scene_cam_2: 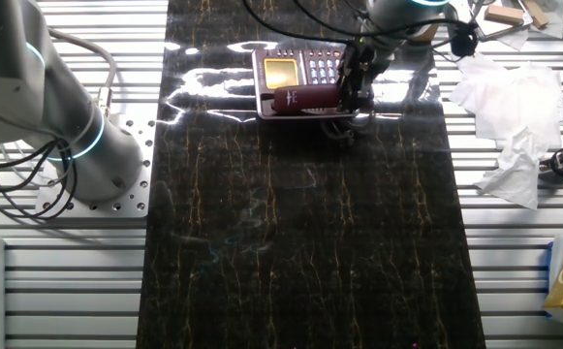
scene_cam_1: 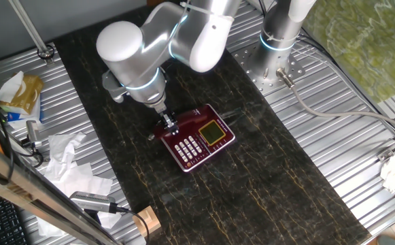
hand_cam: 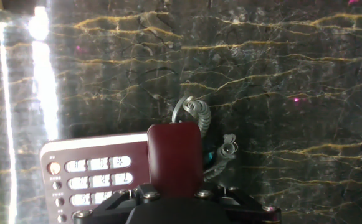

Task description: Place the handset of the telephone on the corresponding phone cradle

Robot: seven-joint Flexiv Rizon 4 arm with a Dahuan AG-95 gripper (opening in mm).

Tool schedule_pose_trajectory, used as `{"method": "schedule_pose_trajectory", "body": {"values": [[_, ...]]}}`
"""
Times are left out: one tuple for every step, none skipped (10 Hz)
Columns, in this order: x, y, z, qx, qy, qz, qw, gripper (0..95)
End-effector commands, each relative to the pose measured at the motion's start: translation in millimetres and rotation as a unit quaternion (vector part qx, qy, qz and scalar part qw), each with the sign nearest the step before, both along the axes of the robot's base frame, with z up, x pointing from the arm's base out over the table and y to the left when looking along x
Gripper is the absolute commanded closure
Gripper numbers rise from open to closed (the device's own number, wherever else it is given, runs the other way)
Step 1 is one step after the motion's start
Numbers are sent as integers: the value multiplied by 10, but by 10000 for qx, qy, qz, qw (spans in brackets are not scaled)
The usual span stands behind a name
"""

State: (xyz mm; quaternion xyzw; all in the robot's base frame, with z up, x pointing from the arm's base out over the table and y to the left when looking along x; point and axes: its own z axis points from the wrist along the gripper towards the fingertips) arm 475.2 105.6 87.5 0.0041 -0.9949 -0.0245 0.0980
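The telephone point(scene_cam_1: 204, 138) is a small dark red base with white keypad buttons and a yellow-green display, lying mid-table on the dark marble mat; it also shows in the other fixed view point(scene_cam_2: 296, 70). The handset point(scene_cam_2: 306, 98), a narrow dark red bar, lies along the base's cradle edge. I cannot tell whether it touches the cradle. In the hand view the handset point(hand_cam: 174, 155) sticks out from between the jaws, beside the keypad point(hand_cam: 100, 180). Its curly cord point(hand_cam: 193, 113) loops past its tip. My gripper point(scene_cam_2: 355, 85) is shut on one end of the handset, and also shows in both fixed views point(scene_cam_1: 167, 124).
A second arm's base point(scene_cam_1: 277, 47) stands at the mat's far side. Crumpled tissues point(scene_cam_1: 68, 160) and a wooden block point(scene_cam_1: 145, 221) lie off the mat on the slatted table. A yellow packet point(scene_cam_1: 22, 95) lies at the left.
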Motion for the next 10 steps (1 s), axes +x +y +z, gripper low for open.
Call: {"method": "schedule_pose_trajectory", "body": {"values": [[4, 5, -2, -51, 9, 7, 10000, 950], [4, 4, -2, -120, 15, 50, 9999, 950], [2, 2, -3, -175, 32, 97, 9998, 950], [0, 0, -6, -237, 50, 136, 9996, 950], [0, 0, -6, -230, 53, 115, 9997, 950], [-1, 1, -7, -255, 53, 122, 9996, 950], [-1, 1, -7, -314, 52, 153, 9994, 950], [-2, 0, -9, -412, 53, 218, 9989, 950], [-4, 0, -11, -388, 60, 208, 9990, 950], [-8, -4, -18, -422, 62, 271, 9987, 950]]}}
